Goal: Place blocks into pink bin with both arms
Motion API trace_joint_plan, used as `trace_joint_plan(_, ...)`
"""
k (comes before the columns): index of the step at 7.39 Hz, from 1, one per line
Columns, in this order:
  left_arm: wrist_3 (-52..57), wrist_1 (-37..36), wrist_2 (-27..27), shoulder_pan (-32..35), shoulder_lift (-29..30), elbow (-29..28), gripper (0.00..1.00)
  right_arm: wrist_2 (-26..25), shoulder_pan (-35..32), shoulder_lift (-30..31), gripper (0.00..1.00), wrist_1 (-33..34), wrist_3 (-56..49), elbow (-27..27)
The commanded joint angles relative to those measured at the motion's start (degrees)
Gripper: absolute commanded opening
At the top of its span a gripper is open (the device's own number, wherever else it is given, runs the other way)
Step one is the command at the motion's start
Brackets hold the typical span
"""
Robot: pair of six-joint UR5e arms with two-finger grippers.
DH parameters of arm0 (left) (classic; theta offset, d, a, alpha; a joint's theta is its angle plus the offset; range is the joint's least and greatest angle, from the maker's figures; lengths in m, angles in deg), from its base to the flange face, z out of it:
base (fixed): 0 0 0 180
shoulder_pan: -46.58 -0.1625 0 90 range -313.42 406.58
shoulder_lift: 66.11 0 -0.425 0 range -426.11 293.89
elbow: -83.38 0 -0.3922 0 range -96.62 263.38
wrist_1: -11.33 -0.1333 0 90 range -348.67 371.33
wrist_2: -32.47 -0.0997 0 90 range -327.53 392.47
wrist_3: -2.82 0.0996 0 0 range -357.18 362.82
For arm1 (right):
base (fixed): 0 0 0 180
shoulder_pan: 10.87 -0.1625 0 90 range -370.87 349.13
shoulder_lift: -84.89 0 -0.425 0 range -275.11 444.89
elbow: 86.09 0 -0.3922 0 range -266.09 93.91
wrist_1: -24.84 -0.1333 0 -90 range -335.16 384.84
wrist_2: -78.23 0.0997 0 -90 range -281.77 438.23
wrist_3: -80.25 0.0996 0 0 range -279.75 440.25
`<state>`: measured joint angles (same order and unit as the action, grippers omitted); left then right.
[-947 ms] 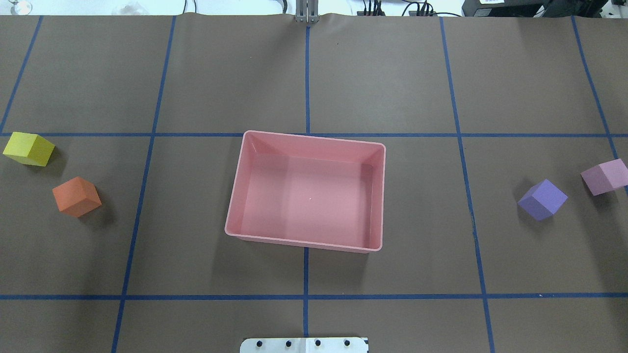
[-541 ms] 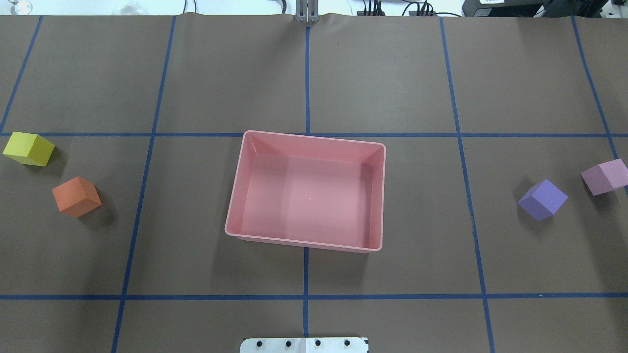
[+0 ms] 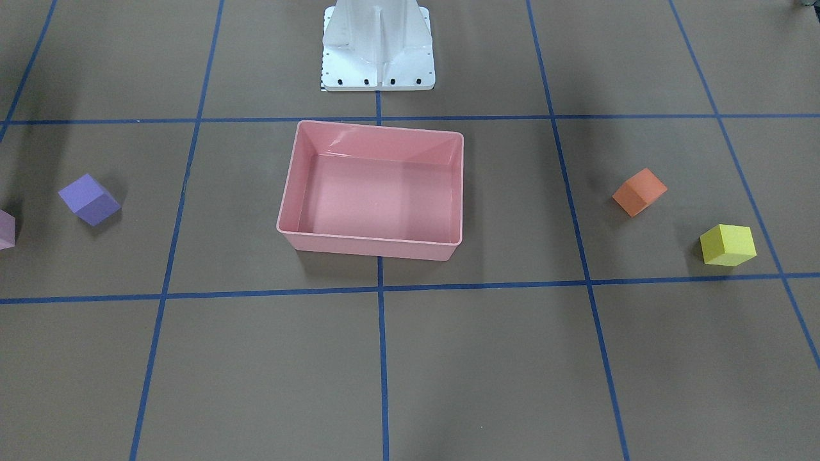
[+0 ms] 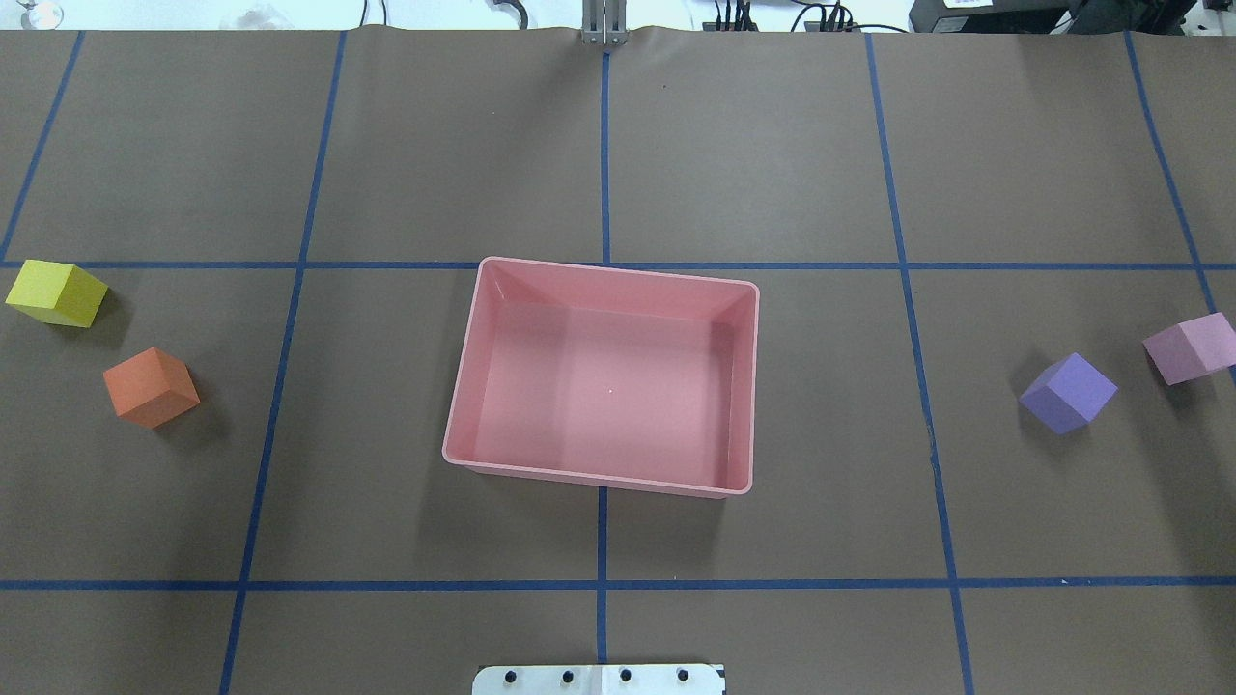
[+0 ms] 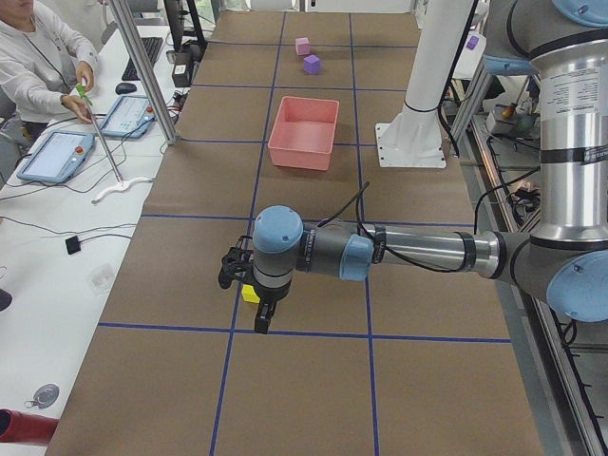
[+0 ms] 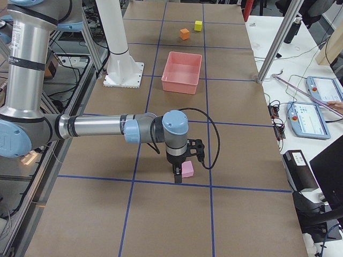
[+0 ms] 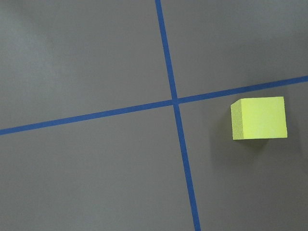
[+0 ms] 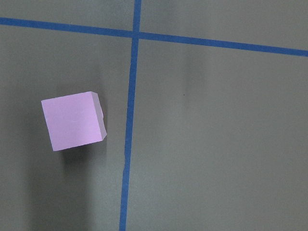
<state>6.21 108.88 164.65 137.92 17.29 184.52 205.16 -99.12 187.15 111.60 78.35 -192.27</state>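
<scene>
Both grippers show only in the side views, and their fingers are spread. The left gripper points down at the end of the outstretched left arm, high over the table and well above the yellow block; it does not touch the block. Its wrist camera shows that block resting flat, right of a crossing of blue tape lines. The right gripper likewise points down from the right arm, well above the light pink block, which in its wrist camera lies left of a tape line. The orange block sits near the yellow one, and the purple block near the light pink one. All four lie on the table, well apart from the pink bin, which stands at the table's middle over the centre tape line, in front of the white base column.
</scene>
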Motion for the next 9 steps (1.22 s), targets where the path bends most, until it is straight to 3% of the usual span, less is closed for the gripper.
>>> trace_joint_plan(1, -0.15, 8.57, 0.01, -0.03, 0.10, -0.25, 1.00, -0.01, 0.00, 0.66, 1.00, -10.59, 0.06, 1.14)
trace_joint_plan(2, -0.58, 14.80, -0.25, -0.03, 0.71, -1.12, 1.00, 0.08, 0.00, 0.57, 1.00, -14.04, 0.67, 1.76)
trace_joint_plan(5, -1.20, 16.18, 2.21, -1.43, 3.87, -3.23, 1.00, 2.18, -0.09, 0.92, 1.00, -16.08, 0.50, 2.63)
trace_joint_plan(6, -0.85, 18.79, 3.86, -3.26, 3.88, -3.32, 1.00, 5.15, 0.00, 0.84, 1.00, -18.62, 0.85, 4.03)
trace_joint_plan(8, -1.81, 21.98, 3.79, -10.45, 5.27, -9.01, 1.00, 6.23, 0.00, 0.75, 1.00, -19.35, 1.03, 4.49)
trace_joint_plan(9, -4.86, 22.42, 3.88, -10.92, 7.03, -12.17, 1.00, 6.32, 0.00, 0.92, 1.00, -19.35, 1.03, 4.49)
